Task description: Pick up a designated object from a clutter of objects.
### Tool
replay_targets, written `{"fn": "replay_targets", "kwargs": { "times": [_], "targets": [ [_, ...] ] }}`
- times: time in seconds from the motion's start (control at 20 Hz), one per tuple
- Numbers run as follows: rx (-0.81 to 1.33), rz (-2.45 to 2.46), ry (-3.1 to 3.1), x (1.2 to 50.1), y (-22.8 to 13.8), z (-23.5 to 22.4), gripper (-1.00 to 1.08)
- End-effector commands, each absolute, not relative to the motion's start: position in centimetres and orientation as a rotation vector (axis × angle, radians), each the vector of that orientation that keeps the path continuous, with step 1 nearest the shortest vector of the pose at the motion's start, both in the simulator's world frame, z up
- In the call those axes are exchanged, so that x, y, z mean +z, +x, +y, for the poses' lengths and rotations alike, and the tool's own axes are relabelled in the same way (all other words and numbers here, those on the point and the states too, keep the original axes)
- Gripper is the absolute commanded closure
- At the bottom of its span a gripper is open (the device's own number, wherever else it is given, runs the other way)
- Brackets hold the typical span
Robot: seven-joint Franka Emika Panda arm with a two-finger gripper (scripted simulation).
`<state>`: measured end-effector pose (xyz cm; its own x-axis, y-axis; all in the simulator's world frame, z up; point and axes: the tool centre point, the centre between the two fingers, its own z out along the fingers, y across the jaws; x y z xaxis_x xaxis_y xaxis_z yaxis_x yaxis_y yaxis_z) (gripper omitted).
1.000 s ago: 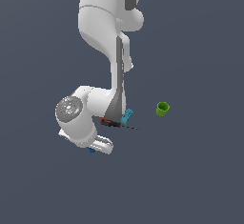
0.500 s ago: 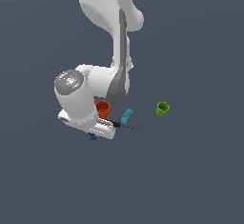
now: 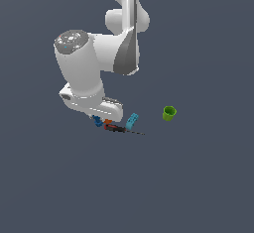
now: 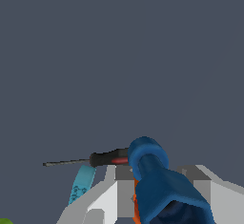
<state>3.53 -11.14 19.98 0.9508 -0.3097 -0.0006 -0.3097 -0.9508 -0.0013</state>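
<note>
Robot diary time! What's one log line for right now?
phase: lift | gripper: shut on dark-blue peg | nearby: screwdriver, cyan curved piece | apart: green cup

Exterior high, distant; wrist close, perhaps level.

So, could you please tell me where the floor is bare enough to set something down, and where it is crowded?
Bare floor lies between the light cyan curved piece and the green cup, and beyond that cup toward the exterior view's right. It is crowded under the claw: the orange cup and screwdriver-like tool bunch together there.
</note>
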Motion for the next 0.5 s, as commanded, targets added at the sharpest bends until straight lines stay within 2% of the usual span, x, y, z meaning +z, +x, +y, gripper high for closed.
{"fn": "replay_targets", "kwargs": {
  "times": [0.0,0.45],
  "targets": [
    [0.000,0.492,-3.101,22.0,2.3,-10.8,1.08],
    [0.000,0.493,-3.103,29.5,-2.2,-9.6,1.08]
  ]
}}
